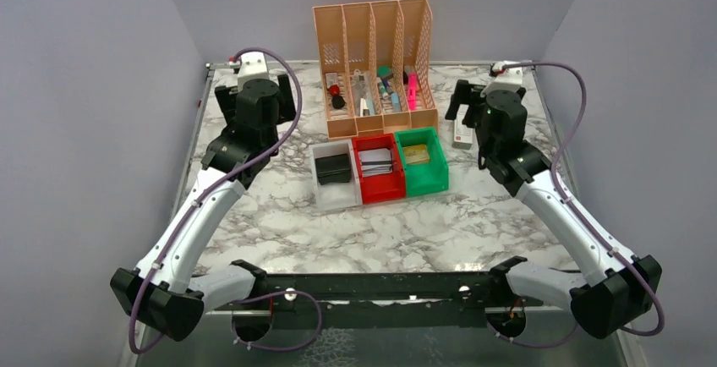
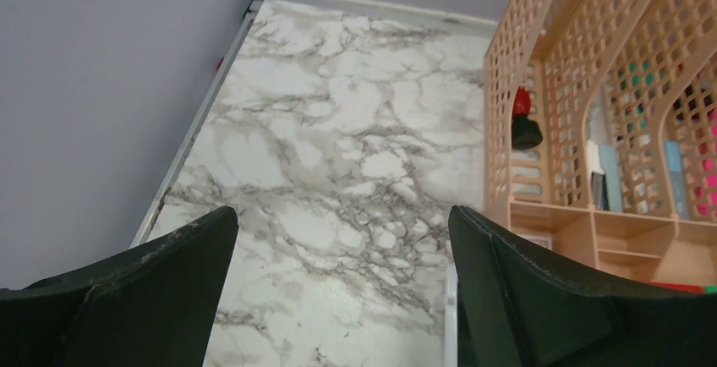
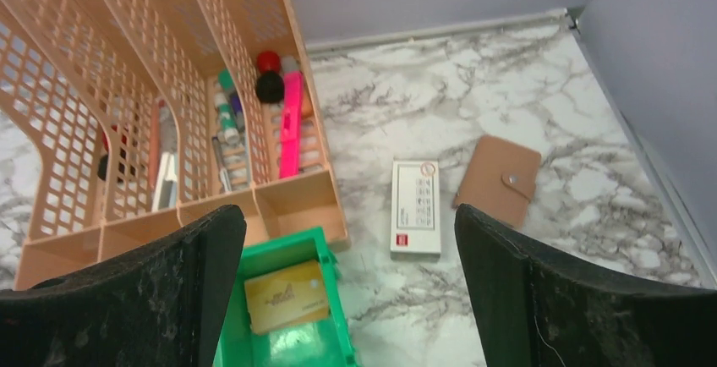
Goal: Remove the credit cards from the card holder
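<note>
The card holder (image 3: 499, 179) is a flat tan-brown sleeve, snapped shut, lying on the marble at the back right beside a white box (image 3: 416, 206). No credit cards show; they are hidden from view. In the top view the holder is hidden behind my right arm. My right gripper (image 3: 348, 213) is open and empty, raised above the white box and the green bin, with the holder ahead to its right; it also shows in the top view (image 1: 473, 105). My left gripper (image 2: 342, 215) is open and empty over bare marble at the back left, and shows in the top view (image 1: 258, 96).
A tan lattice organizer (image 1: 374, 62) with pens and markers stands at the back centre. In front of it sit a white bin (image 1: 333, 194) with a black case, a red bin (image 1: 380, 188) with a stack of pale cards, and a green bin (image 1: 425, 177) with a yellow card (image 3: 286, 297).
</note>
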### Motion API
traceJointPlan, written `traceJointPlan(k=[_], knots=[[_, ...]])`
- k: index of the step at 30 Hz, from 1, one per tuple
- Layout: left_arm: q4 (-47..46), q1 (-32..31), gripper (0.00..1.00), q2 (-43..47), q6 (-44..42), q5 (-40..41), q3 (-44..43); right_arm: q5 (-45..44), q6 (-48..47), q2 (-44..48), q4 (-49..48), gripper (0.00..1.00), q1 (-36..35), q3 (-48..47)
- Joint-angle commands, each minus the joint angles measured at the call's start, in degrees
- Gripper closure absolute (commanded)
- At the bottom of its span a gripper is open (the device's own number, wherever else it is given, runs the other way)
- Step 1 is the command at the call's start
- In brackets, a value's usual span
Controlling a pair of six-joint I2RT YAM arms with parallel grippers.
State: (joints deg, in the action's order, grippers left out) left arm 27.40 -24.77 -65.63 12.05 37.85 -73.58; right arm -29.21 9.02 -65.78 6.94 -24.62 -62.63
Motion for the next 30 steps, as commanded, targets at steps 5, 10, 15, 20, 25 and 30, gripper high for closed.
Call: traceJointPlan(k=[5, 10, 15, 20, 25, 30], knots=[[-6.15, 4.46, 0.01, 6.47, 0.61, -5.72, 14.11, 5.54, 6.77, 4.51, -0.68, 0.01, 3.28, 12.2], [-8.28, 7.01, 0.01, 10.1, 0.37, -14.02, 22.02, 12.99, 7.87, 2.31, 0.92, 0.01, 5.17, 15.2], [-8.96, 8.86, 0.01, 14.14, 1.08, -19.64, 27.49, 20.9, 9.25, -3.1, 2.38, 0.01, 6.53, 14.25], [-10.08, 10.08, 0.01, 19.66, 2.09, -21.86, 32.83, 25.22, 9.83, -11.76, 5.75, 0.01, 7.28, 8.6], [-11.01, 10.71, 0.01, 24.8, 2.82, -21.33, 36.21, 27.44, 11.03, -20.49, 8.92, 0.01, 7.69, 1.69], [-12.31, 10.99, 0.01, 28.56, 3.77, -20.3, 38.64, 30.38, 11.68, -26.54, 10.83, 0.0, 7.9, -3.52]])
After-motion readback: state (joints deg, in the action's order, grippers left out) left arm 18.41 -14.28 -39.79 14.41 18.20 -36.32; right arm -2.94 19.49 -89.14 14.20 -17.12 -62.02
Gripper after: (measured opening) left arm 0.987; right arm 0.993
